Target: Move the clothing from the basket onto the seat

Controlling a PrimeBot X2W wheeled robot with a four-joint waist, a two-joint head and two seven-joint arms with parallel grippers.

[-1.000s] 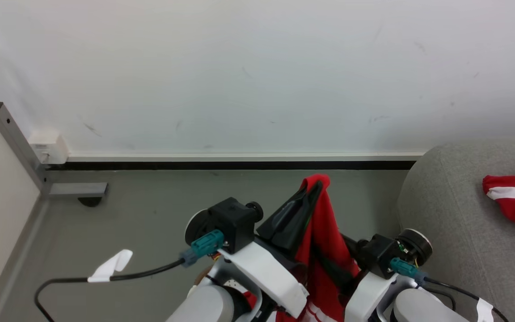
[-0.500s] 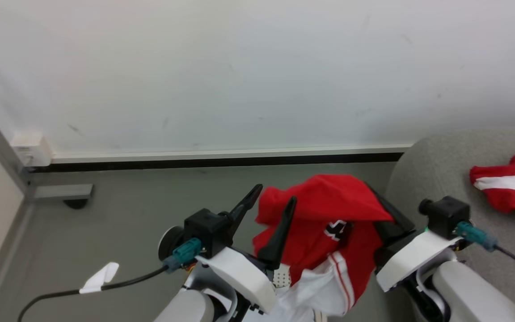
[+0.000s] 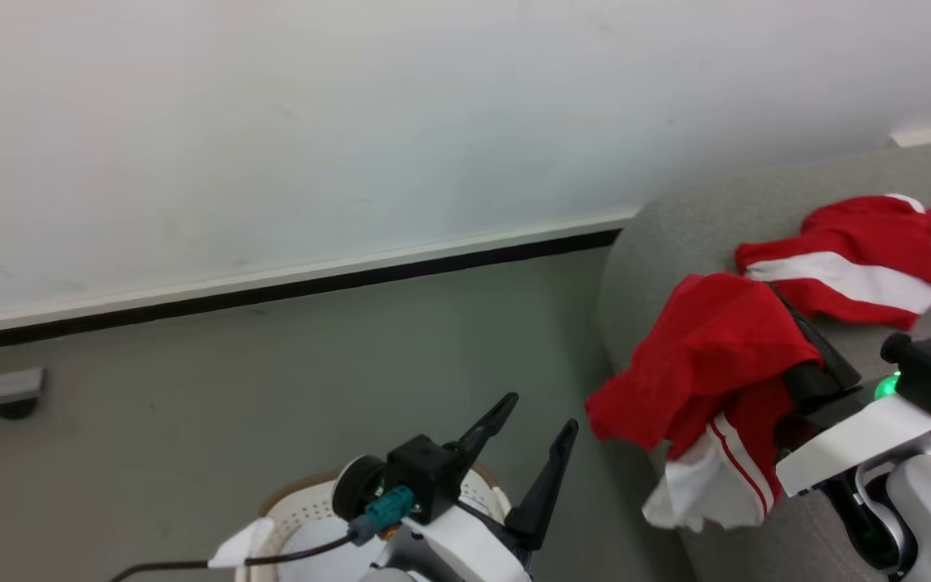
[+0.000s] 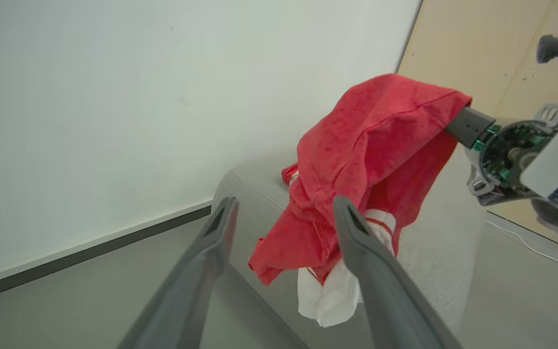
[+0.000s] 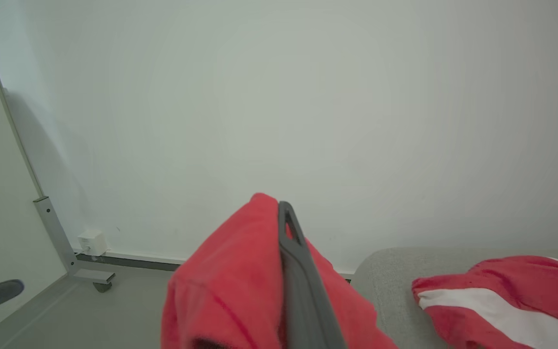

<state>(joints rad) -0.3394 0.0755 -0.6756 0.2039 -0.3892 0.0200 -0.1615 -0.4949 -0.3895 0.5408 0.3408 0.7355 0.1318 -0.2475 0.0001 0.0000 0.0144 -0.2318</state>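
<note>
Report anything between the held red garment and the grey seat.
Nothing visible blocks it. The bright red soft fabric garment hangs from the shut right gripper over the rounded edge of the grey woven seat. A second red-and-white garment lies farther back on it.

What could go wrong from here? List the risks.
1. The clothing hangs from the shut right gripper at the rounded edge of the seat; released here, it could slide to the floor.
2. Fabric drapes over the fingers, so it may cling when the jaws open.
3. It might land on the red-and-white garment lying on the seat.
</note>
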